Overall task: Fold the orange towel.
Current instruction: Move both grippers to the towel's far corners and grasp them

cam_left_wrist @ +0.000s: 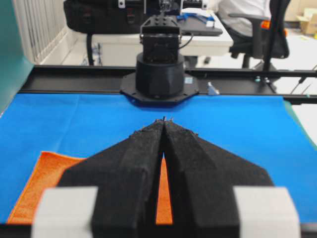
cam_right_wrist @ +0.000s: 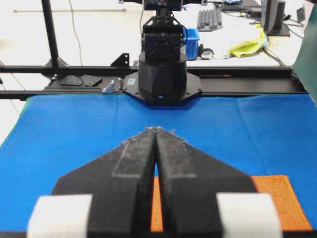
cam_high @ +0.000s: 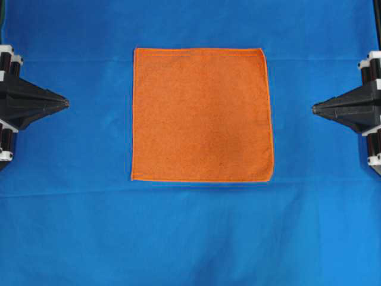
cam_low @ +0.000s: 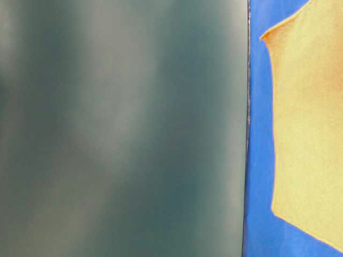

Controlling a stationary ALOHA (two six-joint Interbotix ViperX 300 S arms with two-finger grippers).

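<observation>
Left end effector (cam_high: 66,103) closed, orange towel (cam_high: 202,114) flat, square-on

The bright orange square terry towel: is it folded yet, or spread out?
Spread out. The bright orange square terry towel lies flat in a single layer on the large blue cloth, all four hemmed edges showing, no crease or doubled corner.

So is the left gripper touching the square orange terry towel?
Apart. The overhead view shows bare blue cloth between the left gripper and the orange towel.
</observation>
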